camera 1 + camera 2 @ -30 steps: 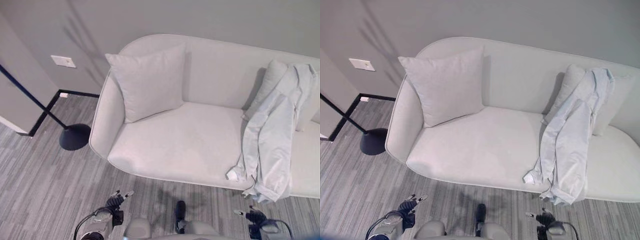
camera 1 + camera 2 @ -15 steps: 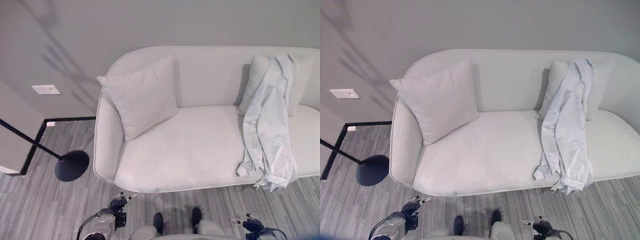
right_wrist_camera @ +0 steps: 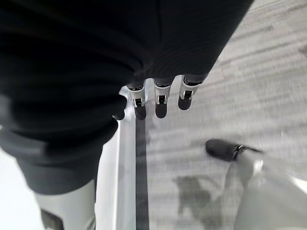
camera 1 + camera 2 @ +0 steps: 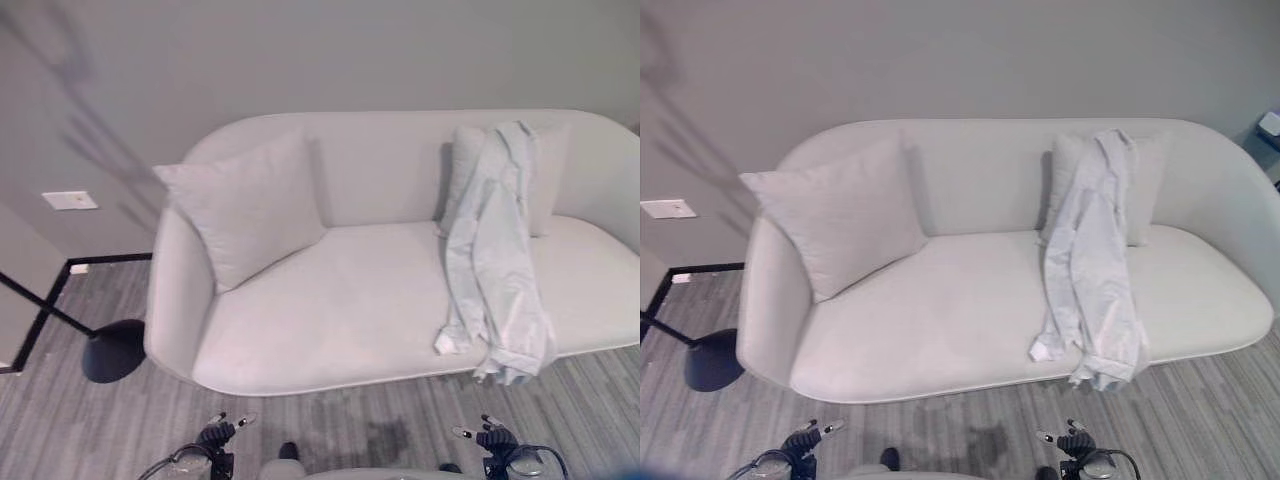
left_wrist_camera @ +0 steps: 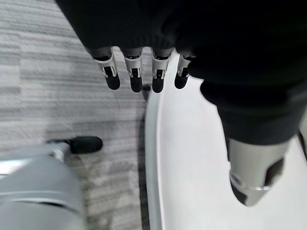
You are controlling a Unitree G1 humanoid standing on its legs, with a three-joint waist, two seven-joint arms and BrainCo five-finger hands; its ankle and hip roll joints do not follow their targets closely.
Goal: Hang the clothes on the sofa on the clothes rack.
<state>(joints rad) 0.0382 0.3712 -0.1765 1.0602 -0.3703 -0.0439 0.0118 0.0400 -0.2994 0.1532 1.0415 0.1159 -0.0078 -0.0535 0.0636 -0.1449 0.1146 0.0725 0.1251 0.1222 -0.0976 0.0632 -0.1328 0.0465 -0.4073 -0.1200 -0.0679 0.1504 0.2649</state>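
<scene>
Shirt hangs over the sofa cushion at one o'clock, long axis running back to front. Your right hand is nearer; both it and your left hand hang relaxed, holding nothing.

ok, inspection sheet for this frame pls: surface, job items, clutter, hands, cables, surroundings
Surface: pale sofa, middle of the seat bare.
Job's things: pale shirt draped over the right-side cushion, its hem hanging over the seat's front edge. A rack: dark base and pole left of the sofa.
Clutter: pillow leaning in the sofa's left corner.
Hands: left hand and right hand low in front of the sofa, fingers straight, holding nothing.
Cables: a black one looping at each robot wrist.
Surroundings: grey wall with a wall plate, striped carpet, dark rack base left of the sofa.
</scene>
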